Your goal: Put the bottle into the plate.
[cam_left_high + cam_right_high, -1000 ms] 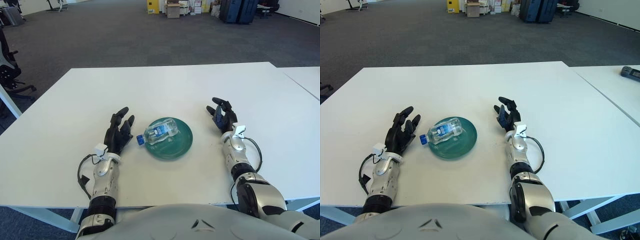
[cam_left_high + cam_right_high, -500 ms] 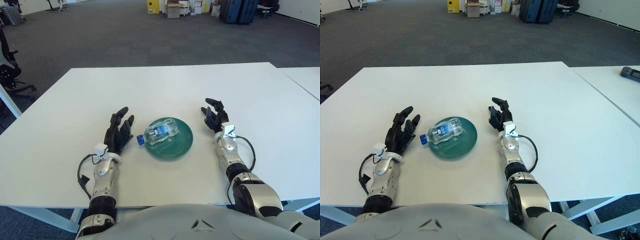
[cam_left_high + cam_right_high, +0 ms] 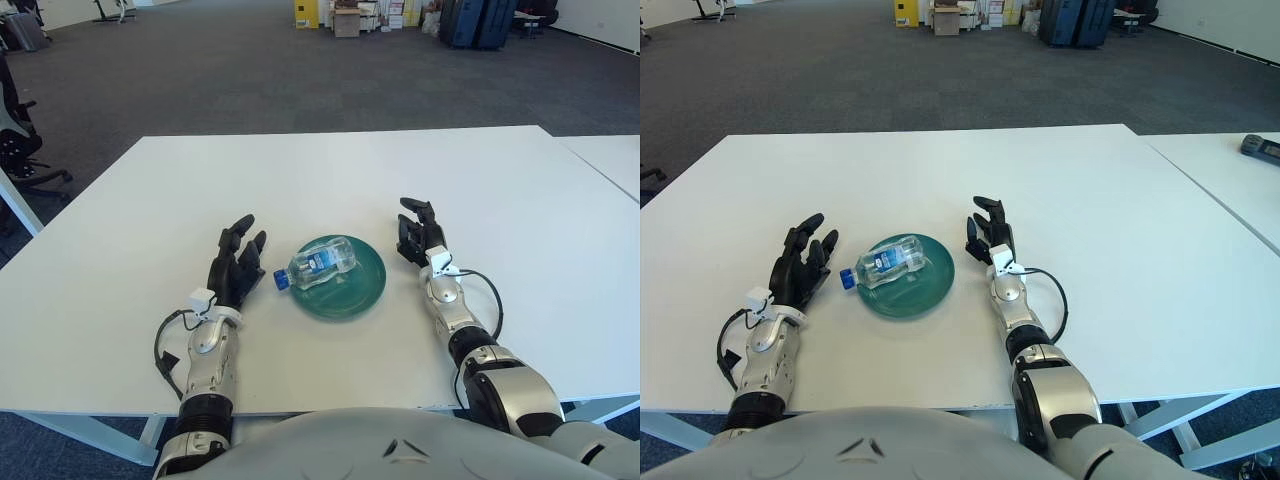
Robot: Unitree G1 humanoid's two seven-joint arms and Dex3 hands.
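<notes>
The bottle (image 3: 316, 266) lies on its side in the plate (image 3: 365, 285), a small clear one with a blue label and a blue cap. Its body rests across the plate's left half, while the neck and cap reach out over the left rim toward the left hand; whether the cap touches the table (image 3: 330, 180) beyond the rim is hard to tell. The plate is a shallow dark green dish, sitting flat on the white table.

Left of the plate, just beside the cap but apart from it, the left hand (image 3: 236, 266) is held just above the table with its black fingers spread and pointing away from the robot — released, holding nothing. Its silver forearm runs straight back toward the near table edge, a black cable looping at the wrist.

Right of the plate, near its rim without touching it, the right hand (image 3: 415, 233) stands raised off the table on its wrist, fingers loosely parted and upward — likewise empty. Its forearm angles back and to the right, elbow at the near edge.
</notes>
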